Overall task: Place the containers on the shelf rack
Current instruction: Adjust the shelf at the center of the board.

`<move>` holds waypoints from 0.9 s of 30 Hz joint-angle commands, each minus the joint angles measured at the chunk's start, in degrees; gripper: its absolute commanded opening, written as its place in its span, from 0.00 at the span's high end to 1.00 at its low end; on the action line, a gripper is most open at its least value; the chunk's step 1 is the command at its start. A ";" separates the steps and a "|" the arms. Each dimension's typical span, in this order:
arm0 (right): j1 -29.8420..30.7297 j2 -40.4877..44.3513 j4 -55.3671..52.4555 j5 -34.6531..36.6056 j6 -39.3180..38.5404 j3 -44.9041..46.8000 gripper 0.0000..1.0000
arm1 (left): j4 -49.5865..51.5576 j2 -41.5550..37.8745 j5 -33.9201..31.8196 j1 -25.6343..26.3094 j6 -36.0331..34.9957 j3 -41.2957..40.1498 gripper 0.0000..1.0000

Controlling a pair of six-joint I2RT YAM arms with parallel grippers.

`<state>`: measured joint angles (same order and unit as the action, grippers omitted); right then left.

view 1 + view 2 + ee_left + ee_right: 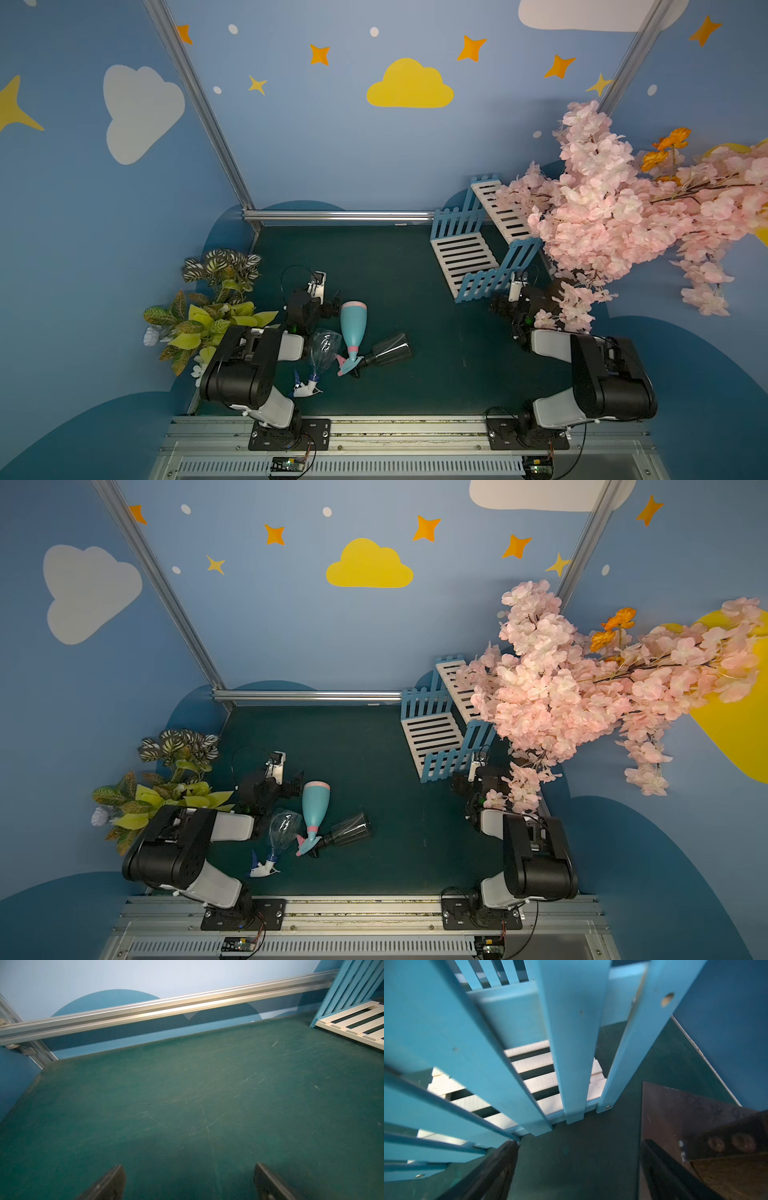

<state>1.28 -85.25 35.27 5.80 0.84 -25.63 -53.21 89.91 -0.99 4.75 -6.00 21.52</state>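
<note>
Blue wall (332, 145); blossoms (602, 208) partly hide the shelf rack (465, 253).

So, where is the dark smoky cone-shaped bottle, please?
The dark bottle lies tipped over in both top views, nearer the left arm, trigger-to-trigger with the light-blue pink-banded bottle.

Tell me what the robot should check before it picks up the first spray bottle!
1. Left gripper open and empty: ok.
2. Right gripper open and empty: ok.
3. Bottles standing upright: not ok. The light-blue bottle, dark bottle and clear bottle all lie on their sides.
4. Shelf rack lower shelf free: ok.
5. Upper shelf free: cannot tell. The pink blossoms hide part of it.
6. Right gripper clear of the rack's fence side: cannot tell. It is very close.
</note>
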 commanded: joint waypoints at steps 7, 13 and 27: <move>0.30 1.04 -1.07 0.91 -0.16 -1.19 0.03 | -0.63 0.36 0.47 -0.17 -0.11 -0.27 0.00; 0.72 1.20 -0.97 1.51 -0.29 -1.13 0.03 | -0.38 0.27 1.08 -0.55 0.12 -0.18 0.00; 4.59 21.62 -27.16 6.57 5.79 -3.05 0.03 | 10.71 -24.32 -2.50 4.73 -3.31 -5.99 0.00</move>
<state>5.15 -67.22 20.91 11.07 3.31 -26.55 -49.10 71.09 -0.95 7.70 -7.53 14.46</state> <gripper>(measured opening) 0.969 0.999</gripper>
